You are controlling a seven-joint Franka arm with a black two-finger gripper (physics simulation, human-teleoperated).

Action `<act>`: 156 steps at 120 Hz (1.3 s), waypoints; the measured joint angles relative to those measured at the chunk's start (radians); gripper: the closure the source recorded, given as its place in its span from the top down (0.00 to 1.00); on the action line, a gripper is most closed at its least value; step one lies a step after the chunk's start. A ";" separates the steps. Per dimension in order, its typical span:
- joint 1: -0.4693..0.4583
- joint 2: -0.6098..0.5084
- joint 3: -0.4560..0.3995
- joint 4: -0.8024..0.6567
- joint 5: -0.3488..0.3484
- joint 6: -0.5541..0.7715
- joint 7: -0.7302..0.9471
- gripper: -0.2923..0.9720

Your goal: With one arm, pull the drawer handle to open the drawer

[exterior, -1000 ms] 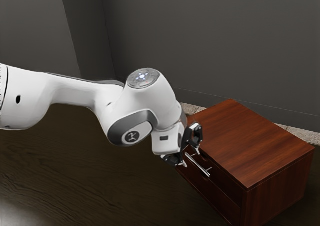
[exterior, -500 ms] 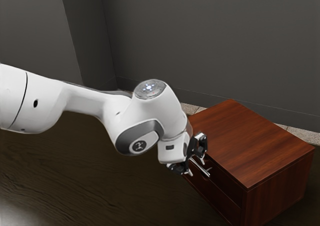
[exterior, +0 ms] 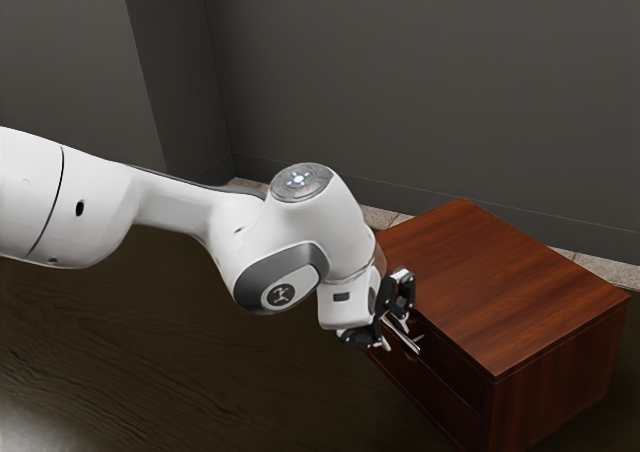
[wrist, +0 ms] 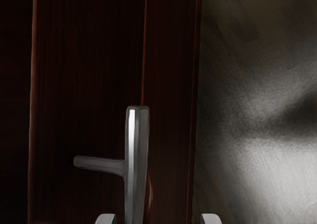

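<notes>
Between the spread fingertips (wrist: 105,218) of the gripper (exterior: 392,322) stands the drawer handle (wrist: 136,159), a pale metal bar on a short stub. The wrist view shows it closer to one tip than to the other, with a gap on either side. The fingers are wide apart and straddle the bar without pinching it; nothing is held.

The step in hand appears to be the grasp. To do it well, the robot would first centre the hand across the bar so that both pads meet it together and it is not pushed sideways. It would then close firmly on the bar's straight part, clear of the stub. The pull that follows should run straight out from the drawer's face, since an oblique pull could drag the fingers along the smooth metal or jam the drawer.

The drawer (exterior: 432,350) is the upper one in the front of a reddish wooden cabinet (exterior: 500,282), and its face looks flush with the front, so it seems not yet opened. Behind the hand, the white arm (exterior: 290,232) reaches in from the exterior view's left.
</notes>
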 joint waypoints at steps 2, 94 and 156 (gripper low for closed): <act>0.000 0.000 0.000 0.000 0.000 0.001 0.000 0.35; 0.002 -0.049 0.004 -0.057 0.004 0.006 0.003 0.28; 0.000 -0.102 0.004 -0.123 0.005 0.008 0.004 0.26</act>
